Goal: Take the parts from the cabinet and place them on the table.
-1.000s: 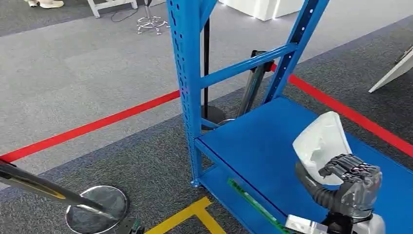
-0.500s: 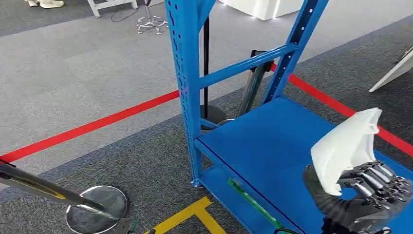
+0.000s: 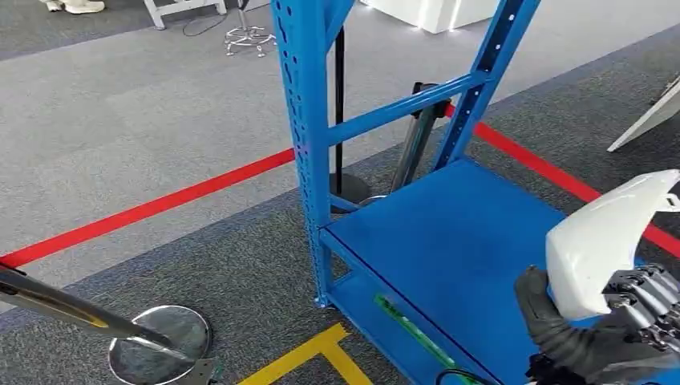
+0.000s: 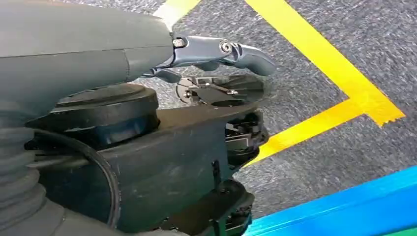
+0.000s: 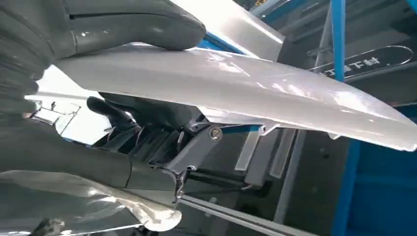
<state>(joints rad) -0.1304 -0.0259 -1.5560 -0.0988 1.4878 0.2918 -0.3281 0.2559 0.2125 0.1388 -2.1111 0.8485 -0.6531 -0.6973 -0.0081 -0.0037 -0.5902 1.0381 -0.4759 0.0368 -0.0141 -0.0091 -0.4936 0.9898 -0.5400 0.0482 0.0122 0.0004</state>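
Observation:
A white curved shell part [image 3: 605,241] is held in my right hand [image 3: 633,321] at the lower right of the head view, lifted above the blue cabinet's shelf [image 3: 449,233]. In the right wrist view the thumb [image 5: 133,22] presses on top of the white part [image 5: 246,78] and the darker fingers [image 5: 147,113] grip it from beneath. My left hand [image 4: 216,51] hangs over the carpet with its fingers stretched out and nothing in it. The shelf surface in view is bare.
The cabinet's blue upright [image 3: 301,120] and cross bar stand in the middle. Red tape [image 3: 160,204] and yellow tape [image 3: 309,353] mark the grey carpet. A stanchion's round metal base [image 3: 160,341] sits at lower left. A white panel [image 3: 653,112] leans at the right edge.
My right hand has carried the white part to the right and slightly up, away from the middle of the shelf, and tilted it flatter. The cabinet and floor stay as they were.

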